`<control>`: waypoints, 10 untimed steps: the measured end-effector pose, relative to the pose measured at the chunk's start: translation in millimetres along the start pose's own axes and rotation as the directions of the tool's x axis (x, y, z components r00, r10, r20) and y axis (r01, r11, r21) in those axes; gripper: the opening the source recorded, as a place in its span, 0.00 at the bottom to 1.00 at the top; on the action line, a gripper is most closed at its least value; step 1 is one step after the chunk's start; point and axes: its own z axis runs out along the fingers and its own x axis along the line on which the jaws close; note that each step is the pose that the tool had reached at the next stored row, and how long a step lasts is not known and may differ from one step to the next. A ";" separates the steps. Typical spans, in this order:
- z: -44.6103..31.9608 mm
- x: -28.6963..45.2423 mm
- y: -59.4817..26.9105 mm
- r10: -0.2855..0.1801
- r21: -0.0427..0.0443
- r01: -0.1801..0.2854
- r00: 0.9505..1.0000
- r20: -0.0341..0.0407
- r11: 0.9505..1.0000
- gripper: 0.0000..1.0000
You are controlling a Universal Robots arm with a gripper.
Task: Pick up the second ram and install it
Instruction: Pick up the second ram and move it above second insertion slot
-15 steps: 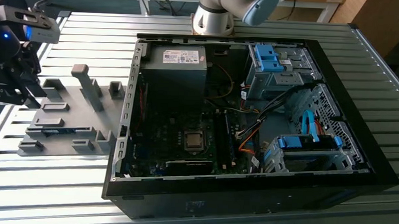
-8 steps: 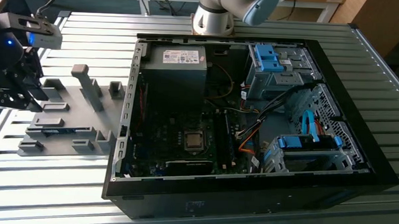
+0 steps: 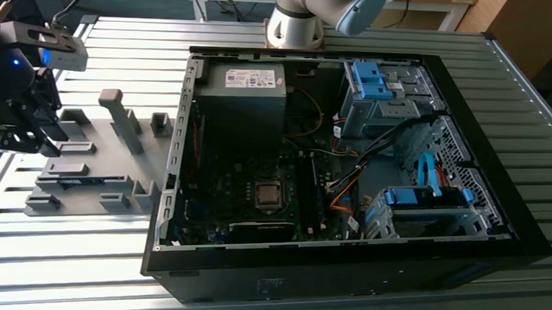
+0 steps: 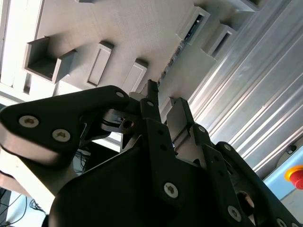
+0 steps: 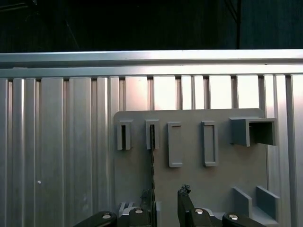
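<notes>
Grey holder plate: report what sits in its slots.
One ram stands on edge in it, near the open gripper; its seated edge and chips are hidden.

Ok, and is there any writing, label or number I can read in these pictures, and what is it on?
Nothing here can be read.
White label on the power supply, exterior view: print too small to read.
Small sticker on the computer case, exterior view: too blurred to read.
Red button, second wrist view: no lettering visible.
</notes>
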 end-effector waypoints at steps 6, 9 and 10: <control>1.3 0.0 0.0 0.000 0.000 0.000 1.000 0.000 1.000 0.35; 1.5 0.0 0.0 0.000 0.000 0.000 1.000 0.000 1.000 0.35; 2.4 0.1 -0.1 0.000 0.000 0.000 1.000 0.000 1.000 0.35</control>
